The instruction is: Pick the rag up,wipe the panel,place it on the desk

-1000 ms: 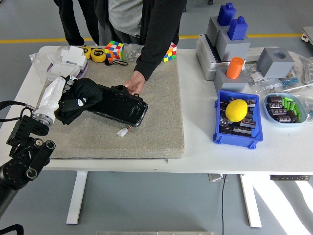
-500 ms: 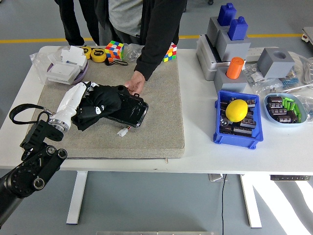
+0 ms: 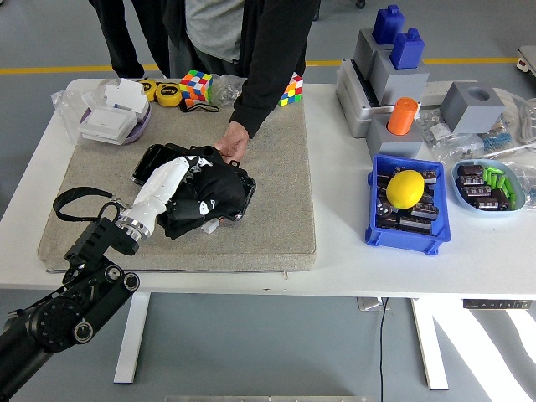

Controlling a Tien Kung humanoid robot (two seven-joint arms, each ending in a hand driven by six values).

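- Wiping under way: left hand, closed on the black rag, has swept from the panel's left end towards its right end.
- Panel: on the grey mat, left-centre, steadied by a person's hand.
- Remaining: placing the rag on the desk.

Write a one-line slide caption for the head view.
Left hand presses a black rag across the black panel while a person's hand steadies its far edge.

- No text, label, brand or number could be read on anything.
- The left hand's fingertips bore small white marks, too small to make out as letters.
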